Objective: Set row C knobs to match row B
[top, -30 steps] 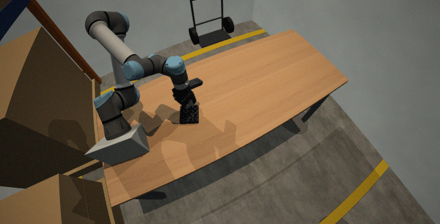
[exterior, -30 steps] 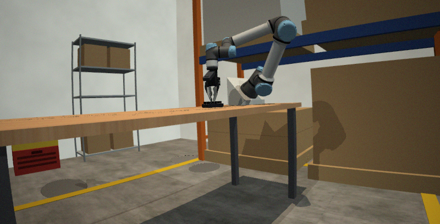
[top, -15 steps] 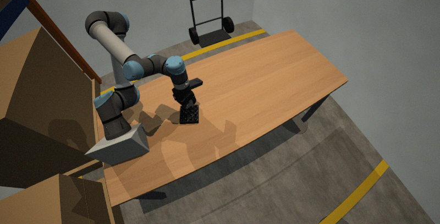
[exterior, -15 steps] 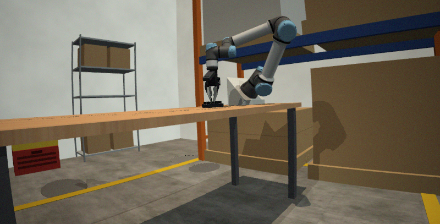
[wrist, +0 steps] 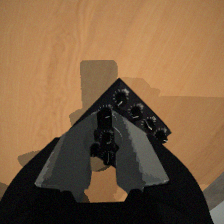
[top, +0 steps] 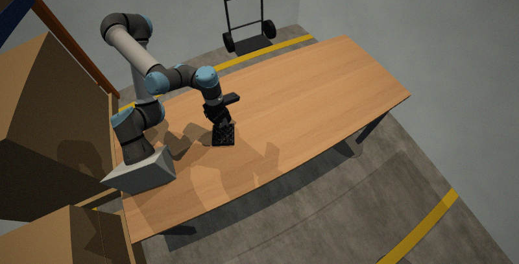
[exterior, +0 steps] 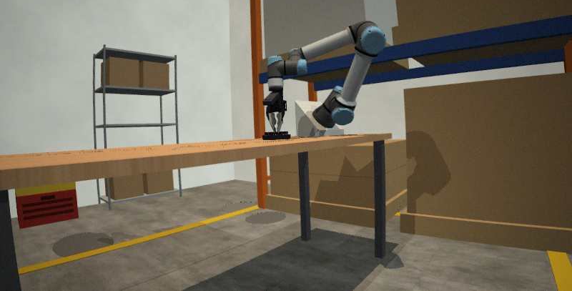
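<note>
Wooden table [top: 308, 80] carries the black knob box [top: 223, 135]; the gripper [wrist: 106, 150] is clenched on 1 knob [wrist: 106, 136].

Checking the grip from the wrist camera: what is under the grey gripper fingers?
The black knob box on the wooden table. A line of its knobs shows between the fingers; the fingers cover neighbouring knobs.

The gripper [top: 222, 121] stands down on the knob box [top: 223, 135], its jaws closed on a knob, hemming in the neighbouring knobs. Wide bare worktop [top: 308, 91] lies open to one side; the arm's grey pedestal [top: 159, 170] blocks the other.
</note>
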